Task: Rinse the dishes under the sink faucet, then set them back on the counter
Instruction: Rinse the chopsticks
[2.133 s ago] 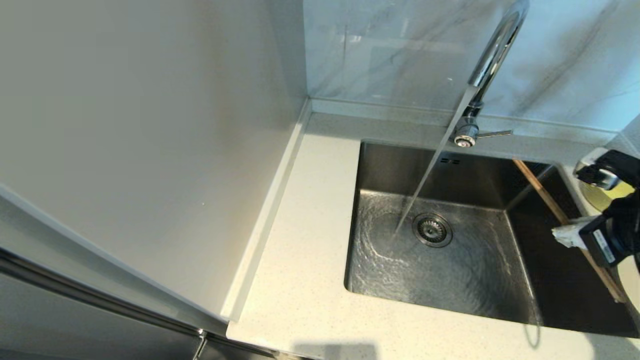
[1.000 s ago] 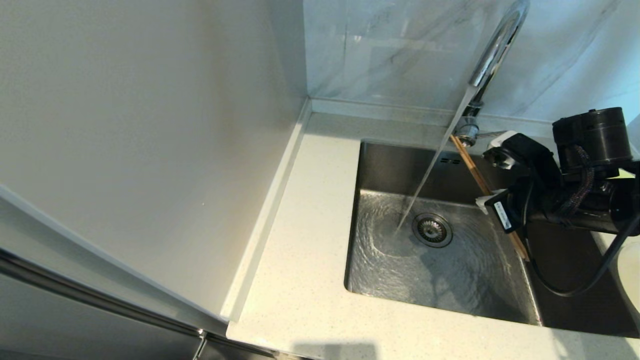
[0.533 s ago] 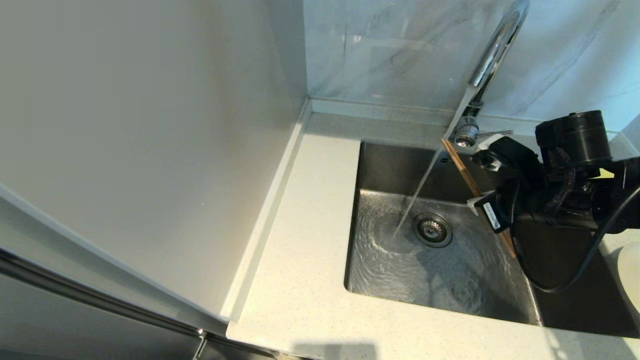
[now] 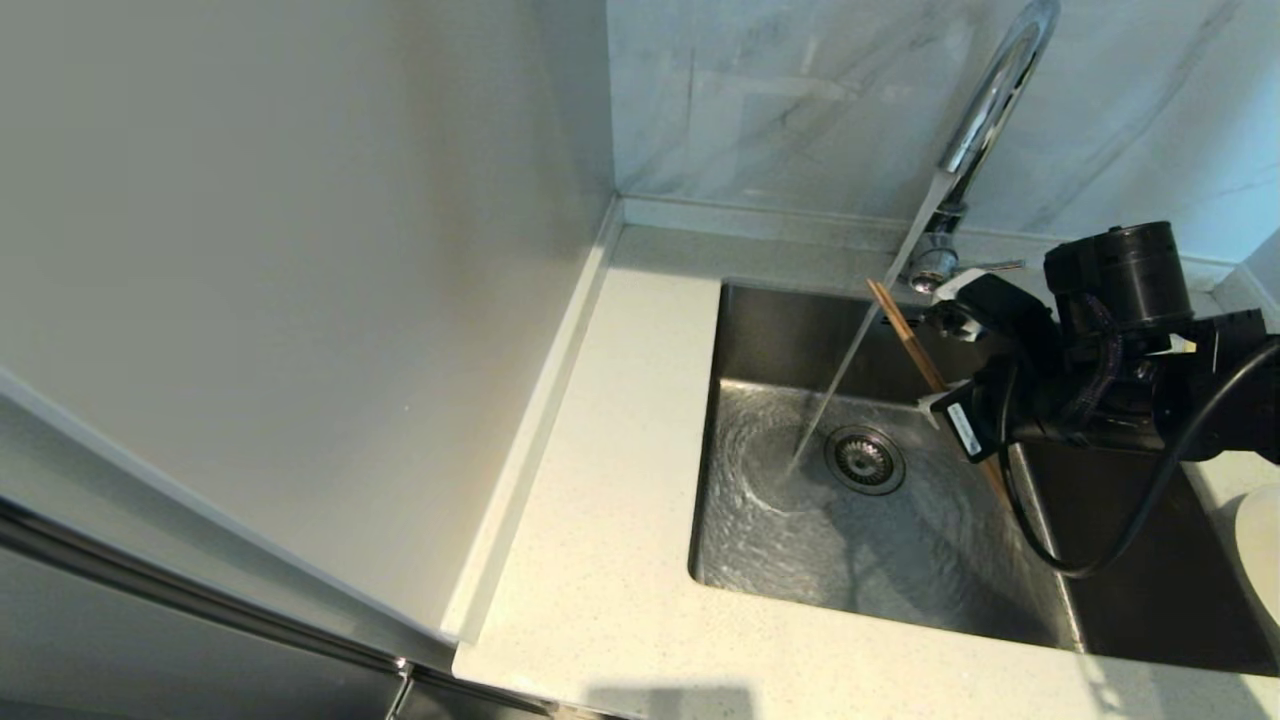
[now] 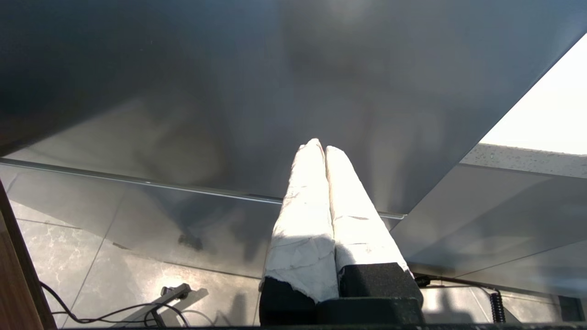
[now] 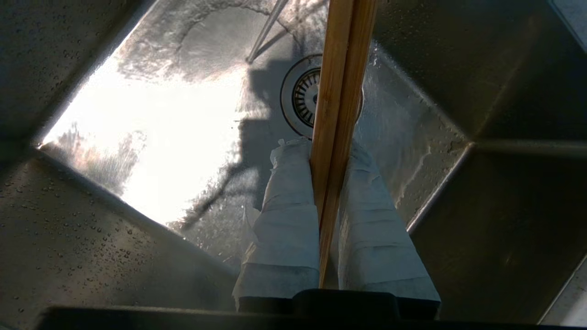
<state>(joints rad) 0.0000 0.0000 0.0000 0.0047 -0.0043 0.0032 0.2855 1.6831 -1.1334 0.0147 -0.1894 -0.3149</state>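
My right gripper (image 4: 940, 402) hovers over the right half of the steel sink (image 4: 760, 330), shut on a pair of wooden chopsticks (image 4: 905, 320). In the right wrist view the chopsticks (image 6: 341, 68) run out between the taped fingers (image 6: 286, 206) of the gripper (image 6: 326, 146), above the drain (image 6: 305, 96). Their far end lies close to the water stream (image 4: 850, 350) falling from the chrome faucet (image 4: 990, 100). An edge of the white plate (image 4: 1262, 545) shows on the counter at far right. The yellow bowl is hidden behind the right arm. My left gripper (image 5: 321, 146) is shut and empty, parked low outside the head view.
Off-white counter (image 4: 620, 450) lies left of and in front of the sink, with a tall grey panel on its left. The round drain (image 4: 865, 460) sits mid-basin in swirling water. The faucet lever (image 4: 990, 267) points right, just behind my right wrist.
The right arm has carried the chopsticks leftward from the sink's right edge toward the running water. Their far tip now sits beside the stream.
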